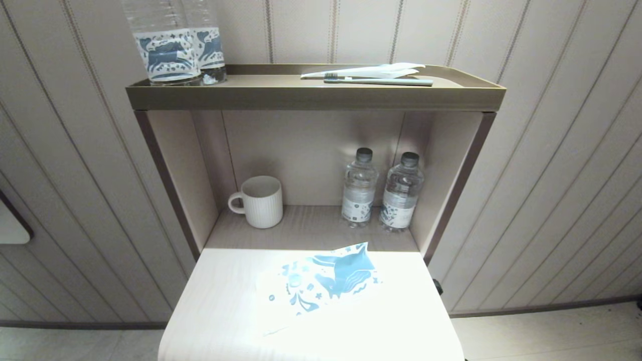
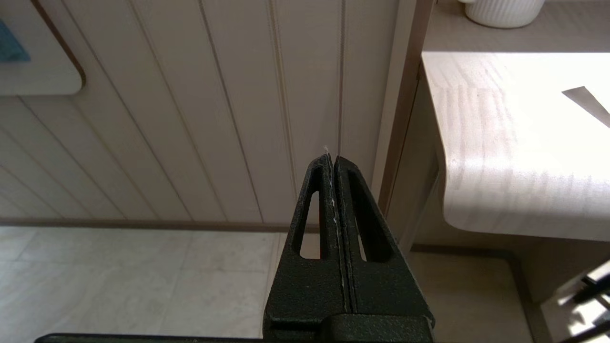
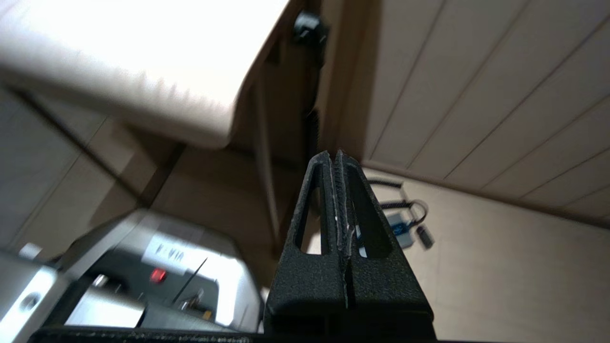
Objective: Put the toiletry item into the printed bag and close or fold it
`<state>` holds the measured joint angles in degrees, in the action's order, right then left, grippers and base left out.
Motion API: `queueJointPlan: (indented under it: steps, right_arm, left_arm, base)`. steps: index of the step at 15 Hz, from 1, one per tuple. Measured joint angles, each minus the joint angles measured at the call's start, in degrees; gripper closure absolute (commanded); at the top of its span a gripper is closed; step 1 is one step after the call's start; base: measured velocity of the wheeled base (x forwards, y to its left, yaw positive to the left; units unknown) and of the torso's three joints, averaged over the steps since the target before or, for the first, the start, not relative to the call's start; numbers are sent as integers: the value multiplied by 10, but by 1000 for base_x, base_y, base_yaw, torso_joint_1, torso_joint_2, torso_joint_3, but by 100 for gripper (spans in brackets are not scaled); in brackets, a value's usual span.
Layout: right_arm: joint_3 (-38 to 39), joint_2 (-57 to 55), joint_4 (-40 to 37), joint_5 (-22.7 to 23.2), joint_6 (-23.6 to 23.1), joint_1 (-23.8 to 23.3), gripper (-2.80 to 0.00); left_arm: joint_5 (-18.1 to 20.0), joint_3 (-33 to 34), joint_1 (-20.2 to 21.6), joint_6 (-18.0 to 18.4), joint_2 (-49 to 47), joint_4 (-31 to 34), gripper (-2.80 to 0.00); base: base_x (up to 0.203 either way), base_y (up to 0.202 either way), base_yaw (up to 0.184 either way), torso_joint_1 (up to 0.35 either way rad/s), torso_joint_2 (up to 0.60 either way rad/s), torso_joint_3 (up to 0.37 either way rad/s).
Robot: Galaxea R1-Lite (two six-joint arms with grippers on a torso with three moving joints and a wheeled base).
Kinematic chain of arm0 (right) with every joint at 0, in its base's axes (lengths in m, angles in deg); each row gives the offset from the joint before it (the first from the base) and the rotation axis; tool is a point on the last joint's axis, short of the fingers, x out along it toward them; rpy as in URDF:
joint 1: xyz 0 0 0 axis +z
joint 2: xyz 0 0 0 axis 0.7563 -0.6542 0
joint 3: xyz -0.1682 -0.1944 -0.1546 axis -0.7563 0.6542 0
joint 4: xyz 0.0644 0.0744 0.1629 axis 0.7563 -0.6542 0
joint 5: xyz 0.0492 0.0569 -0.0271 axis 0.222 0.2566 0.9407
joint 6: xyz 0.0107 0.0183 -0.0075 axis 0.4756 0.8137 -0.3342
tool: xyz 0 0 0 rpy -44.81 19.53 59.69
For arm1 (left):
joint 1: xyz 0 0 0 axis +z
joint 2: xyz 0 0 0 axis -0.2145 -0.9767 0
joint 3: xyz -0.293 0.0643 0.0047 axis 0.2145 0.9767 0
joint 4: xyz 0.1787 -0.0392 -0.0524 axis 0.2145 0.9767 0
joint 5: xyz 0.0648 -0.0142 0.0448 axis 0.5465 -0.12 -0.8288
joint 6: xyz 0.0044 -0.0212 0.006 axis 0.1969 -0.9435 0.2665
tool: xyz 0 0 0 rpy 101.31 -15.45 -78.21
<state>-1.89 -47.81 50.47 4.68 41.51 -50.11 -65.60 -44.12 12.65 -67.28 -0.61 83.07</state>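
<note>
The printed bag (image 1: 321, 283), white with blue and teal shapes, lies flat on the pale tabletop (image 1: 215, 311) in strong glare, its far corner lifted a little. I cannot see the all-white toothbrush; it is hidden or lost in the glare. Neither arm shows in the head view. My left gripper (image 2: 332, 157) is shut and empty, hanging low off the table's left side over the floor. My right gripper (image 3: 333, 153) is shut and empty, below the table's right edge.
On the top shelf (image 1: 311, 98) lie a plain white wrapper (image 1: 381, 71) and a grey-green toothbrush (image 1: 381, 81), beside two large bottles (image 1: 170, 45). In the niche stand a white ribbed mug (image 1: 261, 200) and two small water bottles (image 1: 359, 188). Panelled walls enclose both sides.
</note>
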Motion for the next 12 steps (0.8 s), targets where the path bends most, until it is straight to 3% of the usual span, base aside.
queueJointPlan:
  steps: [2, 4, 10, 12]
  right_arm:
    - [39, 29, 84, -55, 8, -2, 0]
    - [56, 69, 92, -105, 3, 2, 0]
    - [63, 160, 43, -143, 52, 12, 0]
    - [64, 166, 42, -143, 52, 12, 0]
  left_arm:
    - [2, 9, -1, 2, 9, -3, 0]
    - [3, 11, -1, 6, 13, -3, 0]
    - [18, 13, -1, 19, 14, -3, 0]
    - [33, 27, -1, 21, 14, -40, 0]
  base:
    - [0, 0, 0, 0, 0, 0]
    - [0, 0, 0, 0, 0, 0]
    - [0, 0, 0, 0, 0, 0]
    - [0, 0, 0, 0, 0, 0]
